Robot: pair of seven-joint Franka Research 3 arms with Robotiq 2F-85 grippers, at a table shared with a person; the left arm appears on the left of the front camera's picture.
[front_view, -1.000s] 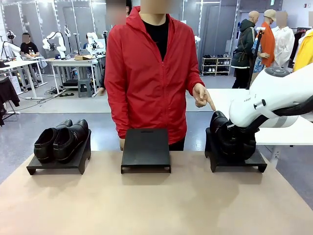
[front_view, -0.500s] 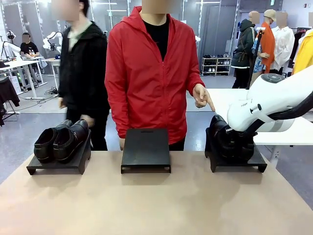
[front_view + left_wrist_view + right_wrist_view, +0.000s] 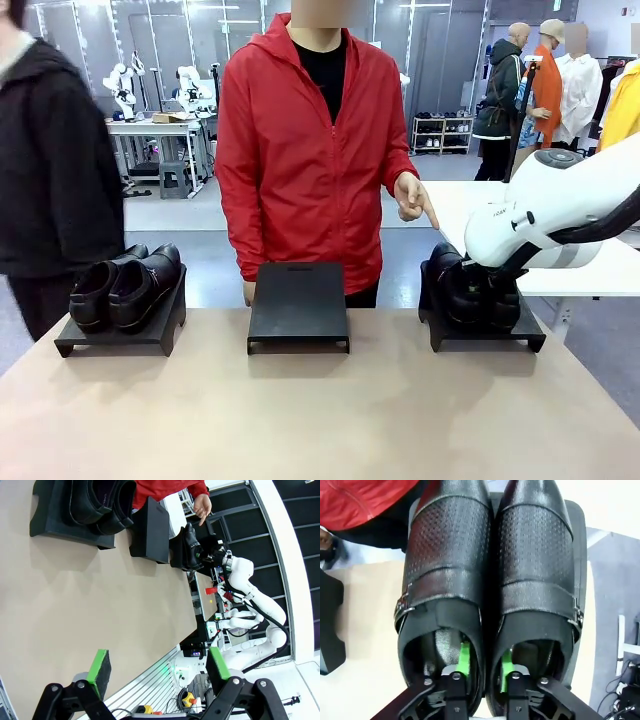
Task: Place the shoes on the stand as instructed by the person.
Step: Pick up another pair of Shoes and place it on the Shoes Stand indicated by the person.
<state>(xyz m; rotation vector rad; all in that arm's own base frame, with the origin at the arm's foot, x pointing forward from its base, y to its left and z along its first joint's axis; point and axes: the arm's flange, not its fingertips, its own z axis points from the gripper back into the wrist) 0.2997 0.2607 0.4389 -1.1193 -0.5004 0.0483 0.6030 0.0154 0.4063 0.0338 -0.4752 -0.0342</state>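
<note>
One pair of glossy black shoes rests on the right stand, toes toward the person. My right gripper reaches in from the heel side. It has one green-padded finger inside each shoe, and the two inner walls stand loosely between them. The person's hand points down at this stand. A second pair of shoes sits on the left stand. The middle stand is bare. My left gripper hangs open high over the near side of the table.
A passer-by in a black jacket stands just behind the left stand. The person in the red jacket is at the far edge behind the middle stand. The tan tabletop stretches in front of the stands.
The right fingers have eased apart inside the shoes, and the pair has settled a little lower on the right stand. The passer-by in black has walked toward the left.
</note>
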